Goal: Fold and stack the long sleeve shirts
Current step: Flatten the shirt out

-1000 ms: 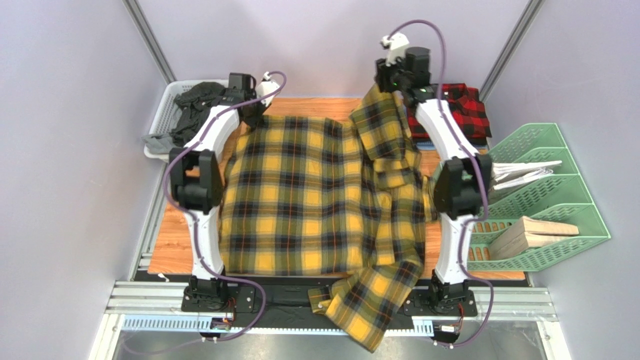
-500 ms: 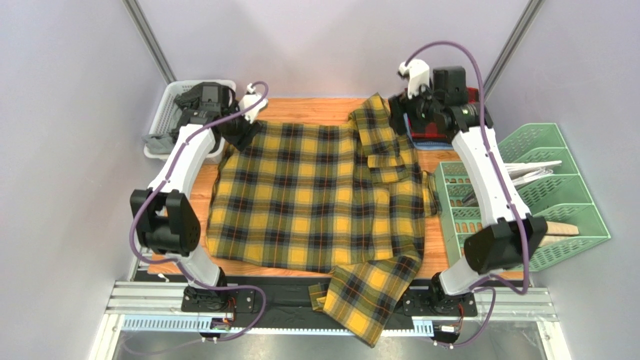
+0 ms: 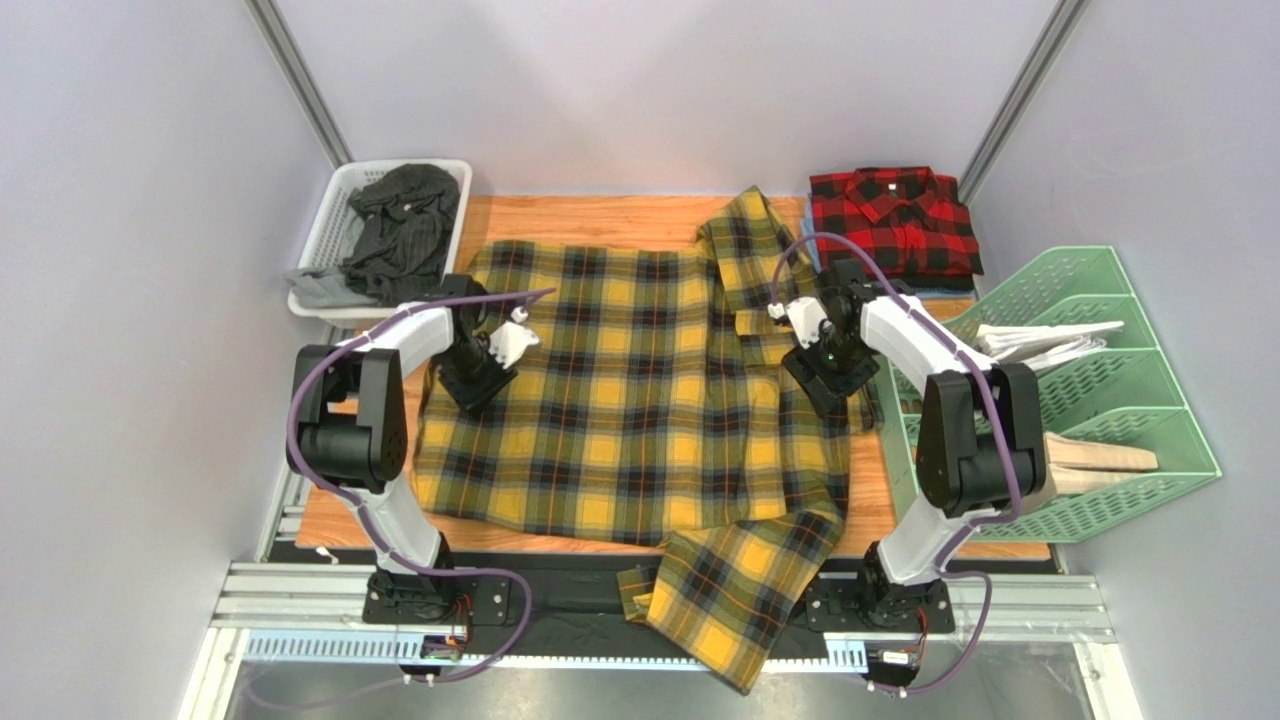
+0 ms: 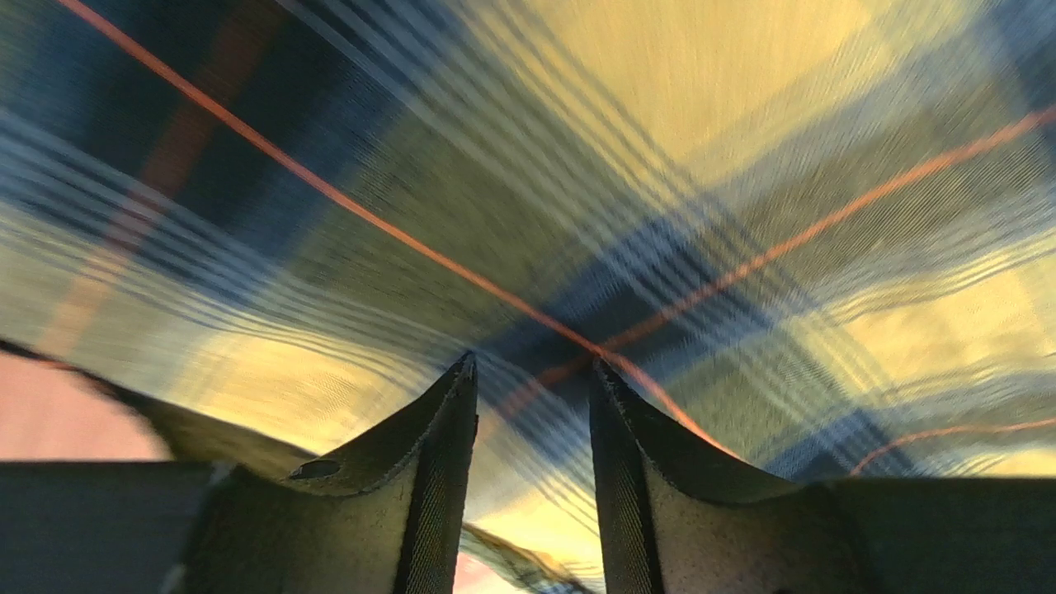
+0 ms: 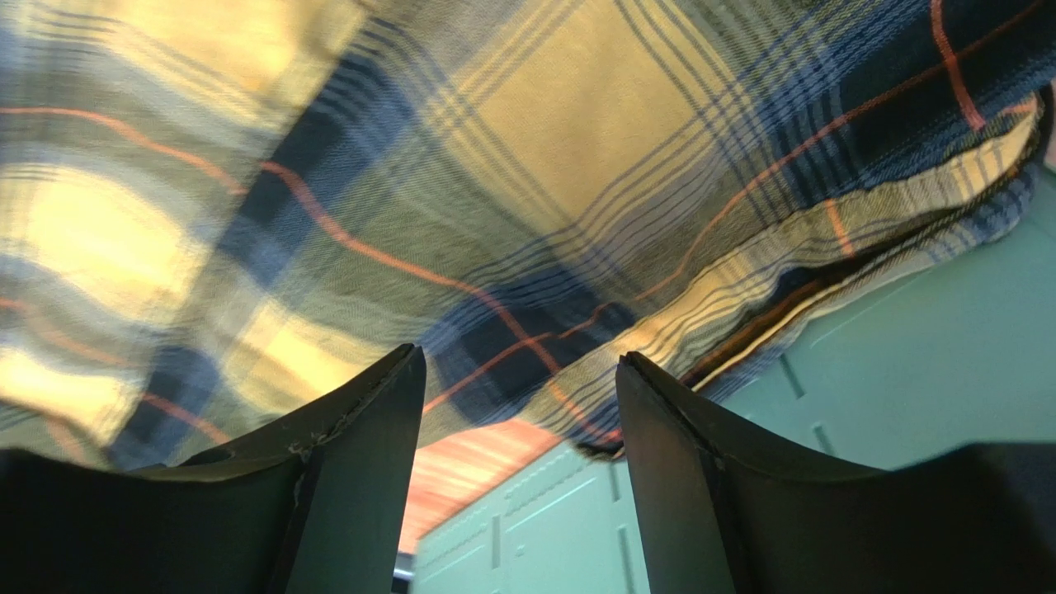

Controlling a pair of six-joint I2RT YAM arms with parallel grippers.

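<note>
We see the yellow shirt spread across the desk, one sleeve hanging over the near edge. The left tool and right tool, both parted and empty, hover at its side edges. The red shirt lies folded far right.

left arm and right arm bolted to an aluminium rail inside plain grey partition walls mark a robotics lab.
</note>
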